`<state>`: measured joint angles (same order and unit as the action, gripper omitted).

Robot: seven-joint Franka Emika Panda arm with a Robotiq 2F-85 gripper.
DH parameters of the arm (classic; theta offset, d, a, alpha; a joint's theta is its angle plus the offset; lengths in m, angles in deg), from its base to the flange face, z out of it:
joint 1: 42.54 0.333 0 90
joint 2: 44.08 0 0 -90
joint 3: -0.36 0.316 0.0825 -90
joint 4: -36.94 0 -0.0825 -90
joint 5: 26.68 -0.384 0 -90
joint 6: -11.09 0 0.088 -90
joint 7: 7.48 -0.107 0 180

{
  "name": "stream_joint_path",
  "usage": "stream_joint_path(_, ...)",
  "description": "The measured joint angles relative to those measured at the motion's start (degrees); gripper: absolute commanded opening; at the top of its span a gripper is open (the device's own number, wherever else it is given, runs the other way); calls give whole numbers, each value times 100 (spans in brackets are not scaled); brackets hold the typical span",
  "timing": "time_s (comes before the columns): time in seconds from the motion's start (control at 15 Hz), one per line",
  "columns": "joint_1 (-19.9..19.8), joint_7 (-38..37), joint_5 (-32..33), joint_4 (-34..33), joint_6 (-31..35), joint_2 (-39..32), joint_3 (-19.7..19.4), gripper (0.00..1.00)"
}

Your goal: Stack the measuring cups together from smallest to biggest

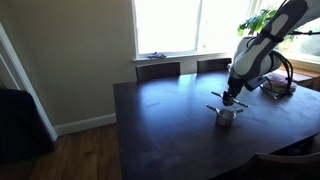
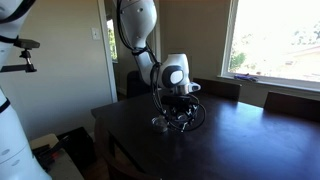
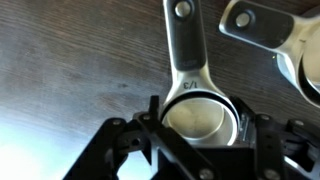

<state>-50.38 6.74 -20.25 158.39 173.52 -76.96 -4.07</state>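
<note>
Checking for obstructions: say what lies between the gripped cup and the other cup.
Only bare table between cup and other cup, in the wrist view.

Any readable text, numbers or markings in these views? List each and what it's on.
"1/3": stamped on the handle of the measuring cup, where it meets the bowl, wrist view.
Second cup: no marking readable on the part that shows.
Both exterior views: nothing readable, too small.

Perhaps "1/3", on the handle (image 3: 186,45) of one measuring cup (image 3: 200,118)
</note>
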Motion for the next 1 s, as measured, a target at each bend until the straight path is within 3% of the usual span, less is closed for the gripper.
stream_joint_path(0.33, -28, 261, 0, 117, 5, 316, 188, 45)
stream_joint_path(1.0, -40, 843, 69, 1110, -123, 1112, 666, 45)
